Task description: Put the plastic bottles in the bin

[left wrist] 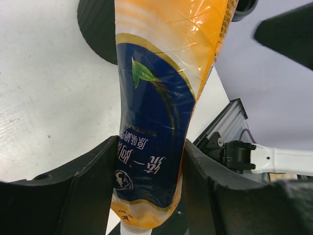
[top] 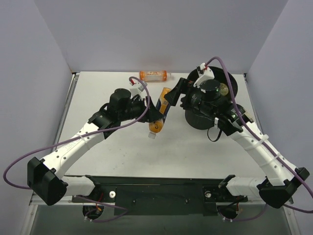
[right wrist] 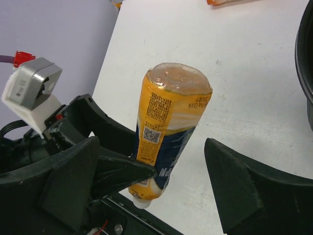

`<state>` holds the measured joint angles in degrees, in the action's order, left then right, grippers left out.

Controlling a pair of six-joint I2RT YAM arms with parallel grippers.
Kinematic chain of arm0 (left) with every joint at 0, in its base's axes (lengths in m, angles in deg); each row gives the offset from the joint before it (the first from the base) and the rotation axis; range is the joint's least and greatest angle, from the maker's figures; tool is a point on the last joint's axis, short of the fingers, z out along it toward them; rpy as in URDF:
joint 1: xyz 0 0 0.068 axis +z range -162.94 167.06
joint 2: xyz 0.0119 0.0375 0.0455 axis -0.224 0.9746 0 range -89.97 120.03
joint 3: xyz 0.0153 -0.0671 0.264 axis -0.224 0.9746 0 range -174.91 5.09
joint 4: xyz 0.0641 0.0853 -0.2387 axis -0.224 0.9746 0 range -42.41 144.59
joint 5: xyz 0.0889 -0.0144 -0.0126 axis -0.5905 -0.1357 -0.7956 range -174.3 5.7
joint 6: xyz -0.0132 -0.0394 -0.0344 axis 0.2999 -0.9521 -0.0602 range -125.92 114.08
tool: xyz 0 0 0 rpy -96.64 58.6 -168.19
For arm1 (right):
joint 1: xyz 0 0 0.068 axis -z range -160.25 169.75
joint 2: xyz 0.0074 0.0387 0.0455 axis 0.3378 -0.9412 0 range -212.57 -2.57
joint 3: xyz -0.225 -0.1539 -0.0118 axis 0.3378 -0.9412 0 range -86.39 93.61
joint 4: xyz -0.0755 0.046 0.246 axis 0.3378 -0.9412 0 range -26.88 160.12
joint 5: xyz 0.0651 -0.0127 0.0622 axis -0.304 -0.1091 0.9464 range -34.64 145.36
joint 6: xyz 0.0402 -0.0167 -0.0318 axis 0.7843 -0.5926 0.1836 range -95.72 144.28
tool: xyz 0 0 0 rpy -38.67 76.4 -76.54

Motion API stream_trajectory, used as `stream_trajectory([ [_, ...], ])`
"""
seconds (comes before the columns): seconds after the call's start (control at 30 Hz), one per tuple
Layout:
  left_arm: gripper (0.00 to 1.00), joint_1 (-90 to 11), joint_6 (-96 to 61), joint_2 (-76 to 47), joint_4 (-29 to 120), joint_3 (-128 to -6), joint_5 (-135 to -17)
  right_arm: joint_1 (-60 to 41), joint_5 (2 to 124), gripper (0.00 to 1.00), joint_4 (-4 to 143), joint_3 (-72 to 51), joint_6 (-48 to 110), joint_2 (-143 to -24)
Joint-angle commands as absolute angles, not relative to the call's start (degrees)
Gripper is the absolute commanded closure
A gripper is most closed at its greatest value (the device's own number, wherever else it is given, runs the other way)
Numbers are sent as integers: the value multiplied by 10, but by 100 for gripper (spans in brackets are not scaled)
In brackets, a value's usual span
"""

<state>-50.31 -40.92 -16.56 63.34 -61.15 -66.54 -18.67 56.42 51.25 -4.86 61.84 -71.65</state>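
The left claw (top: 155, 111) is clamped tight round the waist of a small orange-filled plastic bottle with a dark blue label (top: 157, 126), holding it tilted with the cap downward over the white surface (top: 122, 161), just left of the large round black bin (top: 230, 84). The left wrist view shows the label pinched in between the black fingers (left wrist: 88, 191). The right claw (top: 172, 94) is spread wide around the bottle's upturned base, gripping nothing. A second orange labelled plastic bottle (top: 153, 75) lies on its side near the surface's far edge.
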Motion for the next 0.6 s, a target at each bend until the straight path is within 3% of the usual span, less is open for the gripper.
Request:
stream_trajectory([
  [0.0, 61, -499, -434, -185, 572, -614, -622, -188, 567, 17, 549, -55, 627, -762],
  [0.23, 60, -499, -436, -212, 567, -586, -604, -193, 596, 17, 574, -60, 659, -806],
  [0.3, 59, -499, -437, -219, 567, -579, -609, -193, 593, 27, 576, -60, 659, -810],
  [0.4, 55, -499, -438, -228, 566, -572, -614, -190, 585, 56, 566, -38, 643, -819],
  [0.43, 34, -499, -438, -232, 565, -570, -616, -190, 585, 60, 558, -33, 635, -820],
  [0.5, 5, -499, -441, -234, 575, -570, -637, -188, 575, 71, 553, -20, 627, -821],
  [0.57, 4, -499, -442, -238, 583, -570, -648, -183, 568, 76, 547, -7, 616, -826],
])
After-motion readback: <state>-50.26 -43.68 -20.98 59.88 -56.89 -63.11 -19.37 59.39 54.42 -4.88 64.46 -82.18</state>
